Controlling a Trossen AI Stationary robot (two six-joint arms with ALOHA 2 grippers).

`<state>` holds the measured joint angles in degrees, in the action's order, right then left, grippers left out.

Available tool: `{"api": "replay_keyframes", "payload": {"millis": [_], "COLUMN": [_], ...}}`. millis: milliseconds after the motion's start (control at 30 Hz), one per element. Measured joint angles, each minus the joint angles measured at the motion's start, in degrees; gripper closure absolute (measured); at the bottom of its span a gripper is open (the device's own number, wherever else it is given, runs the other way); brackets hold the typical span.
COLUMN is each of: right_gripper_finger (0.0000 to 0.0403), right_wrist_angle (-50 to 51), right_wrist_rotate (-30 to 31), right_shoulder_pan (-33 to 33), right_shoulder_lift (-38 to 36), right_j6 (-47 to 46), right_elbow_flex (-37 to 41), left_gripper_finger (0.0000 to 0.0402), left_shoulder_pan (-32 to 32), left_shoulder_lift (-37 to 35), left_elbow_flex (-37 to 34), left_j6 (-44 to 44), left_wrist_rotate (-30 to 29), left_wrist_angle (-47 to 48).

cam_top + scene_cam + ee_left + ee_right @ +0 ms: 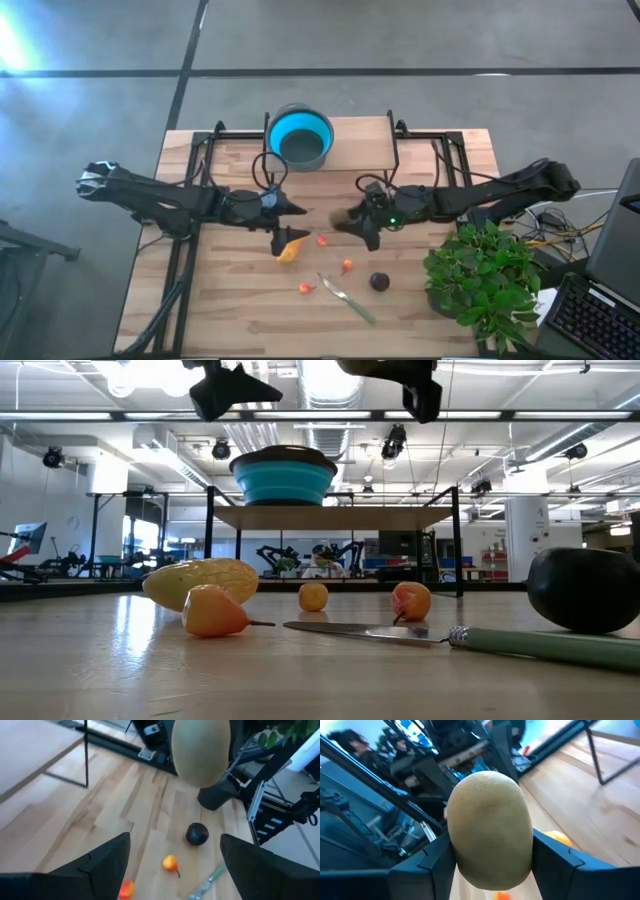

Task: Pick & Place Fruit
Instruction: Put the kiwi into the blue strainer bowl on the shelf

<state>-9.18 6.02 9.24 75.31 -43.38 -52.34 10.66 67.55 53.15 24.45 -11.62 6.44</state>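
Holding the green fruit [490,832], the right hand [352,222] hangs above the table [230,310]. Left hand [287,238] gapes wide over the yellow fruit [289,248]. Blue bowl [300,137] sits on the rear shelf.

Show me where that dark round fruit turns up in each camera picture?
High view: dark round fruit, just right of the green-handled utensil.
Low view: far right, behind the utensil's handle.
Left wrist view: mid-picture, utensil nearby.
Right wrist view: not in it.
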Motion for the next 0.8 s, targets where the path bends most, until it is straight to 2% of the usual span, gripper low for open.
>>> {"api": "replay_keyframes", "payload": {"millis": [333,567,800], "right_gripper_finger": [0.0195,0.0193,0.0194], "right_wrist_angle": [-17.70,-19.24,-20.22], "right_wrist_rotate": [0.02,0.02,0.04], "right_shoulder_pan": [-0.13,-0.31,-0.24], "right_shoulder_lift": [5.84,7.15,7.49], "right_j6": [0.22,0.87,5.31], "right_elbow_flex": [0.02,0.04,0.04], "left_gripper_finger": [0.0087,0.0087,0.0087], "left_shoulder_pan": [-0.11,-0.15,-0.62], "left_shoulder_lift": [0.61,-0.63,-1.70], "left_elbow_flex": [0.00,0.07,0.17], "left_j6": [-5.09,-6.19,-4.27], "left_wrist_rotate": [-0.03,0.05,0.20], "left_wrist_angle": [-8.58,-12.56,-14.09]}}
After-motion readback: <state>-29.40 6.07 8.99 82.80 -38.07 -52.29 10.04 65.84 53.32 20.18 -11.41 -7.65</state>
